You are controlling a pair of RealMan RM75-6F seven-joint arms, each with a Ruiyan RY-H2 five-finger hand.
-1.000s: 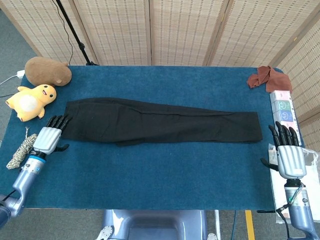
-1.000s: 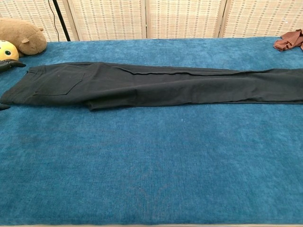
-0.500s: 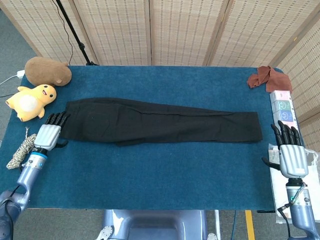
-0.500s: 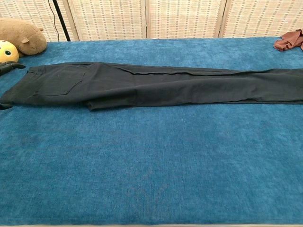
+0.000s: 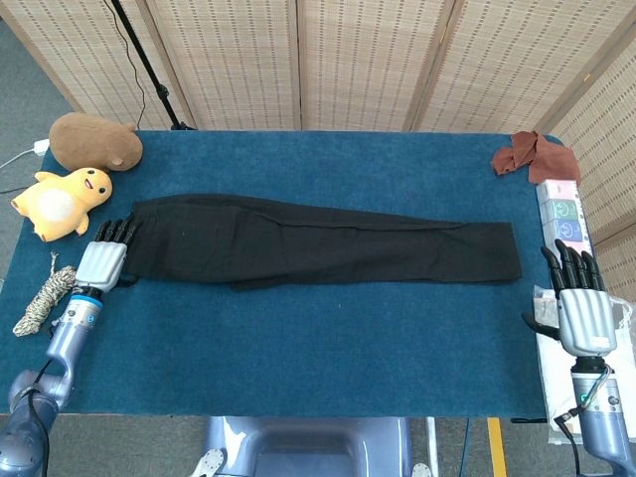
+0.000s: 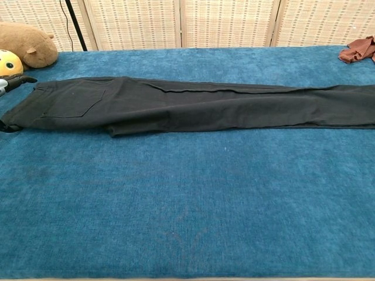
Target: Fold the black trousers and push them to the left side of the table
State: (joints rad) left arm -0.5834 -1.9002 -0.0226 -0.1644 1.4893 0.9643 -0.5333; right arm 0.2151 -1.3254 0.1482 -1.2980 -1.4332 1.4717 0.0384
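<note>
Black trousers (image 5: 318, 241) lie full length across the table (image 5: 328, 348), left hand (image 5: 102, 260) spread at the waistband, right hand (image 5: 579, 308) spread, empty, well off the hem, so a one-sided pull risks bunching

Matt black cloth trousers (image 5: 318, 241) lie on a blue, carpet-like table cover (image 5: 328, 348) with a short rough nap. Both hands (image 5: 101, 264) (image 5: 583, 318) have smooth silvery shells and black fingers.

Bare table (image 5: 298, 338) in front of black trousers (image 5: 318, 243); plush toys (image 5: 75, 169) crowding far-left corner.
</note>
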